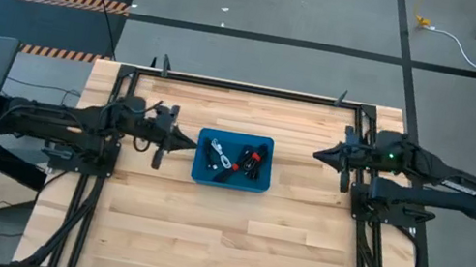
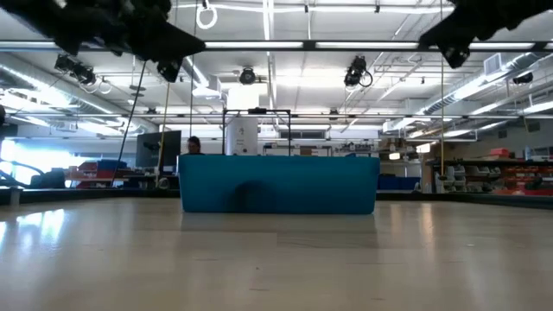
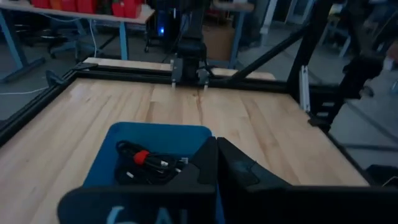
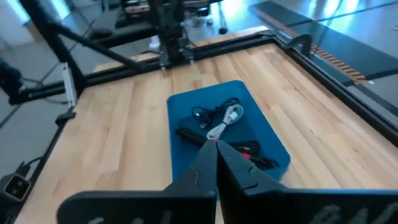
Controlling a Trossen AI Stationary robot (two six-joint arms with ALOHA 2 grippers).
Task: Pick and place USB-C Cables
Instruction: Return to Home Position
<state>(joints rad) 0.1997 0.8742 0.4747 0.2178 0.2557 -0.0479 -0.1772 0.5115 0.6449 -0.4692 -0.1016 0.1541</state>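
A blue tray [image 1: 206, 138] sits mid-table and holds the USB-C cables [image 1: 231, 161]: black bundles, two with red bands [image 3: 142, 157], and a white-grey one [image 4: 225, 119]. They lie on the tray's floor. My left gripper [image 1: 191, 143] hovers shut just left of the tray, pointing at it. My right gripper [image 1: 318, 154] hovers shut to the right of the tray, well apart from it. Both are raised off the table and hold nothing. In the low view only the tray's blue wall [image 2: 278, 183] shows.
A black frame rail [image 1: 256, 89] runs along the table's far edge, with side rails [image 1: 364, 254] beside each arm base. Bare wood [image 1: 219, 238] lies between the tray and the near edge. Beyond the table is a workshop floor.
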